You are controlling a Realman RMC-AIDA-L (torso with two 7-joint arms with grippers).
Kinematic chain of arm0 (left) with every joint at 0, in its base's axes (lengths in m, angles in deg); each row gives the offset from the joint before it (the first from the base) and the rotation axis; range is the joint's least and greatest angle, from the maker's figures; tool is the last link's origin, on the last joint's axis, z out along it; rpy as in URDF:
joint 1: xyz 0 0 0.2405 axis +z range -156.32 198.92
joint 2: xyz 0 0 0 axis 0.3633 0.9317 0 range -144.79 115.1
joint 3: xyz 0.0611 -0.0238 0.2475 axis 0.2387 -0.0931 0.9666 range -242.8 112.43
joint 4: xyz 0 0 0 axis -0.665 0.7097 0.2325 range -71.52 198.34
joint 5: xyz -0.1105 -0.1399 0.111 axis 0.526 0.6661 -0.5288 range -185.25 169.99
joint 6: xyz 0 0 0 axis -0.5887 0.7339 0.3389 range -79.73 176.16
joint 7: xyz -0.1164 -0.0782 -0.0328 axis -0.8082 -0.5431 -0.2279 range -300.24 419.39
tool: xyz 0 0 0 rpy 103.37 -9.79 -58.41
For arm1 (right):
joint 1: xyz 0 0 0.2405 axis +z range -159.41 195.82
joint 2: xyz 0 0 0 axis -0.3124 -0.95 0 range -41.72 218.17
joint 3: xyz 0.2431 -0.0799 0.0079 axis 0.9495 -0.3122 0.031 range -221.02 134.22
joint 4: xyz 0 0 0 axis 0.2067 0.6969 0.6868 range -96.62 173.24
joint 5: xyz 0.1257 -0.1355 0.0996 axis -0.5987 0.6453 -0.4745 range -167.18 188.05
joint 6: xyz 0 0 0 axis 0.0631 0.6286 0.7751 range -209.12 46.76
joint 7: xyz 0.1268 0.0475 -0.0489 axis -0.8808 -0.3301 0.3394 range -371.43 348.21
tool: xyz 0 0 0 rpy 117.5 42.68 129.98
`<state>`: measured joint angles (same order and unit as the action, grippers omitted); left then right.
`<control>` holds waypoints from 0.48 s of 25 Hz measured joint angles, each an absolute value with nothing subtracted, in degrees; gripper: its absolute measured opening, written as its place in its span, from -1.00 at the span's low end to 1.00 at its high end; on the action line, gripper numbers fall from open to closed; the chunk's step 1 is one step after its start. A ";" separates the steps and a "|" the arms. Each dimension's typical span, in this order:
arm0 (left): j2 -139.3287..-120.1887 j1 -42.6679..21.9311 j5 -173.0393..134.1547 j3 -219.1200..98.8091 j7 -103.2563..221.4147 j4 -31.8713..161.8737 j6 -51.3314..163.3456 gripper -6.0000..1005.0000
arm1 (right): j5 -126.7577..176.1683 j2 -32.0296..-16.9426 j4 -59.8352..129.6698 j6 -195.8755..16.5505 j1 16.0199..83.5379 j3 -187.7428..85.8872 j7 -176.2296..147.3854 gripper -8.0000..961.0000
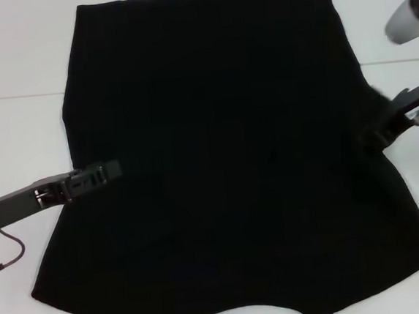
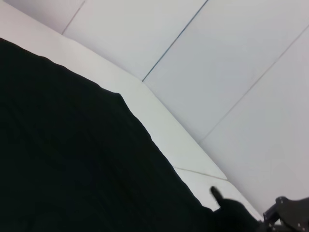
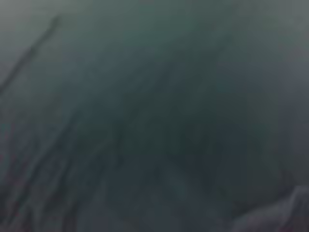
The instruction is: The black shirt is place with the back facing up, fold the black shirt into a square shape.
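From the head camera, the black shirt [image 1: 225,163] lies spread flat on the white table [image 1: 10,64], covering most of the surface between the two arms, with its straight hem toward the far side and a curved cut-out at the near edge. No print shows on the upward face. The left gripper [image 1: 104,171] reaches in from the robot's left and is held well above the shirt's left edge, its dark fingers pointing inward over the fabric; whether they are spread or pressed together cannot be told, since black merges with black there. The right gripper [image 1: 383,131] sits at the shirt's right edge, where the cloth bunches up around its tip; its fingers' spacing cannot be told either.

In the left wrist view, the shirt [image 2: 72,159] fills one half of the picture against the white table [image 2: 159,121], and the right gripper [image 2: 285,212] shows far off at the cloth's opposite edge, beside a small raised peak of fabric.

The right wrist view is filled by dark, creased fabric [image 3: 145,125] very close to the lens; no fingers can be made out.
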<state>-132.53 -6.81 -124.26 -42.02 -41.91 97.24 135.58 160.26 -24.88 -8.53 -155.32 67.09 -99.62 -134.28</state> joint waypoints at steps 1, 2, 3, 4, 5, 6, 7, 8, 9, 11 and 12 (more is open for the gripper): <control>-132.53 -6.75 -124.24 -42.42 -41.83 97.24 135.58 0.12 | 160.28 -25.29 -8.60 -155.30 67.26 -100.28 -133.91 -0.68; -132.51 -6.71 -124.21 -42.71 -41.79 97.24 135.57 0.12 | 160.30 -25.64 -8.67 -155.19 67.39 -100.95 -133.65 -0.68; -132.49 -6.70 -124.20 -42.83 -41.78 97.24 135.57 0.12 | 160.41 -26.03 -8.69 -154.86 67.47 -101.70 -133.56 -0.67; -132.43 -6.70 -124.18 -43.05 -41.78 97.24 135.57 0.12 | 160.62 -26.34 -8.69 -154.57 67.54 -102.32 -133.54 -0.66; -132.38 -6.70 -124.17 -43.13 -41.77 97.25 135.57 0.12 | 161.05 -26.66 -8.59 -154.05 67.70 -102.95 -133.64 -0.66; -132.34 -6.70 -124.17 -43.18 -41.77 97.25 135.57 0.12 | 161.35 -26.84 -8.33 -153.85 67.82 -103.20 -133.74 -0.65; -132.31 -6.70 -124.17 -43.29 -41.77 97.25 135.57 0.12 | 161.72 -27.04 -8.02 -153.60 68.00 -103.42 -133.91 -0.64; -132.30 -6.70 -124.16 -43.43 -41.76 97.25 135.57 0.12 | 161.94 -27.12 -7.64 -153.53 68.23 -103.35 -134.16 -0.64; -132.29 -6.71 -124.14 -43.56 -41.76 97.25 135.56 0.12 | 162.01 -27.14 -7.40 -153.58 68.37 -103.17 -134.42 -0.63; -132.28 -6.73 -124.10 -43.79 -41.73 97.25 135.52 0.12 | 161.94 -26.91 -7.34 -153.83 68.42 -102.78 -135.07 -0.62; -132.28 -6.74 -124.07 -43.86 -41.71 97.25 135.50 0.12 | 161.75 -26.78 -7.50 -153.98 68.33 -102.54 -135.35 -0.61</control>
